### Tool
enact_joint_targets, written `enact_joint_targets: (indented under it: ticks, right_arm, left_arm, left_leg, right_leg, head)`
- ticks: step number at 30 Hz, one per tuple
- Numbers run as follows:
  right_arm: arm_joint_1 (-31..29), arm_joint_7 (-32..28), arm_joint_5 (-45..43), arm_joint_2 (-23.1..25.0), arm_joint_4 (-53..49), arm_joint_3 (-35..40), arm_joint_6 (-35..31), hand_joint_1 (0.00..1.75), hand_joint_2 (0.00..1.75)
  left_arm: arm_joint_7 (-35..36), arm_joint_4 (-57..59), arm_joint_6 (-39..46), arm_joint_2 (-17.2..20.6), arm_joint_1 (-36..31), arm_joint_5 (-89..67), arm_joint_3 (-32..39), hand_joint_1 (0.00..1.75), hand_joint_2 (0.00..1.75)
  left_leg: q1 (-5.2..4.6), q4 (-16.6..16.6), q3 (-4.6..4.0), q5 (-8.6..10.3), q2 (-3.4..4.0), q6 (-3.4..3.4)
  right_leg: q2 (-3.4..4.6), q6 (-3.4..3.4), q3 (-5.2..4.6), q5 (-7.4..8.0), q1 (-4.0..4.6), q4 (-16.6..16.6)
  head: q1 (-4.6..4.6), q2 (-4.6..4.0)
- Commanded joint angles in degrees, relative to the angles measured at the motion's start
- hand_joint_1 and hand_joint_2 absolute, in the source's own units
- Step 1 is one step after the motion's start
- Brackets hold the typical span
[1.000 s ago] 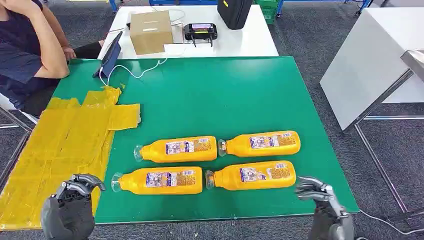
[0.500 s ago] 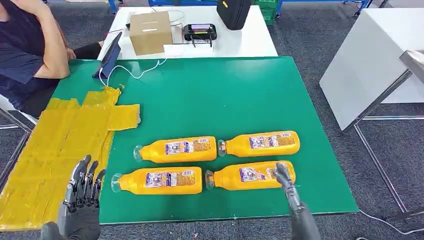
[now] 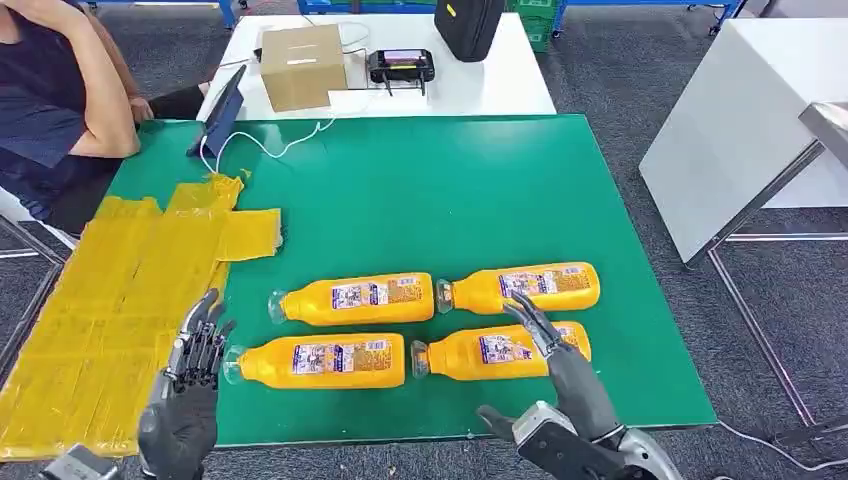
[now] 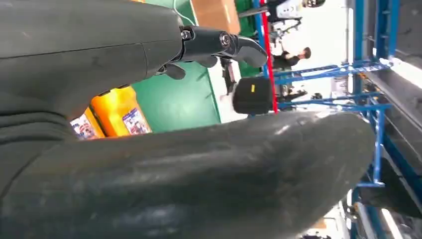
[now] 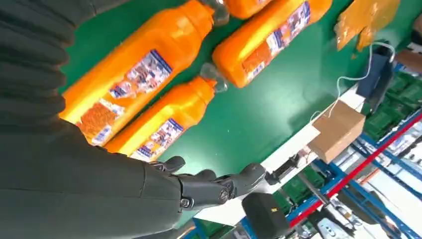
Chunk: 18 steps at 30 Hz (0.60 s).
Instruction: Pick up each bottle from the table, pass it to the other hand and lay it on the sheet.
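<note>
Four orange bottles lie in two rows near the front edge of the green tabletop [image 3: 450, 190], long axes parallel to that edge, caps toward the left edge. The right hand [image 3: 555, 355], fingers straight and apart, holding nothing, hovers over the front-right bottle [image 3: 500, 350], the nearest to it. The left hand [image 3: 195, 360], also spread and empty, is held high above the table, on the side of the yellow sheet [image 3: 120, 300] covering the front-left corner, which carries no bottle yet.
</note>
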Motion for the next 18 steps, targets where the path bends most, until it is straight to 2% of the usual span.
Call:
enact_joint_targets:
  ticks: [1, 2, 8, 11, 18]
  right_arm:
    - [-11.29, 2.98, 1.22, 3.77, 12.33, -0.88, 8.44, 0.00, 1.75]
    - [-12.97, 3.31, 1.32, 4.05, 13.70, -0.23, 9.05, 0.00, 1.75]
    - [-12.83, 3.13, 1.31, 3.87, 13.64, -0.02, 9.00, 0.00, 1.75]
    - [-13.32, 3.63, 1.43, 3.66, 13.87, 0.65, 9.60, 0.00, 1.75]
    - [-25.53, 6.70, -0.24, 6.49, 23.06, 10.45, 14.05, 0.00, 1.75]
  left_arm:
    - [3.17, 2.60, -3.75, -2.70, -2.03, 1.87, 5.86, 0.00, 0.00]
    - [3.29, 2.74, -4.00, -2.87, -2.53, 1.86, 5.83, 0.00, 0.00]
    - [3.35, 2.97, -4.02, -3.01, -2.65, 1.84, 5.77, 0.00, 0.00]
    - [3.35, 2.92, -3.87, -3.10, -2.65, 1.78, 5.85, 0.00, 0.00]
    - [5.16, 2.73, -3.92, -3.23, -5.84, 0.85, 5.00, 0.00, 0.00]
  left_leg:
    - [0.10, -0.07, 0.18, -0.03, 0.28, -0.10]
    - [0.10, -0.07, 0.20, -0.03, 0.26, -0.12]
    - [0.04, -0.06, 0.10, 0.06, 0.00, -0.05]
    - [0.05, -0.06, 0.12, 0.03, 0.03, -0.06]
    - [0.08, -0.06, 0.08, 0.06, 0.24, -0.11]
  right_leg:
    - [0.56, -0.13, 0.09, 0.10, 0.08, -0.12]
    - [0.58, -0.15, 0.11, 0.08, 0.08, -0.10]
    - [0.12, -0.06, 0.09, 0.02, 0.02, -0.06]
    - [0.22, -0.08, 0.12, 0.01, 0.03, -0.07]
    - [0.54, -0.14, 0.04, 0.11, 0.06, -0.05]
  head:
    - [-0.02, 0.00]
    - [-0.02, 0.00]
    - [0.00, 0.00]
    - [0.00, 0.00]
    - [0.00, 0.00]
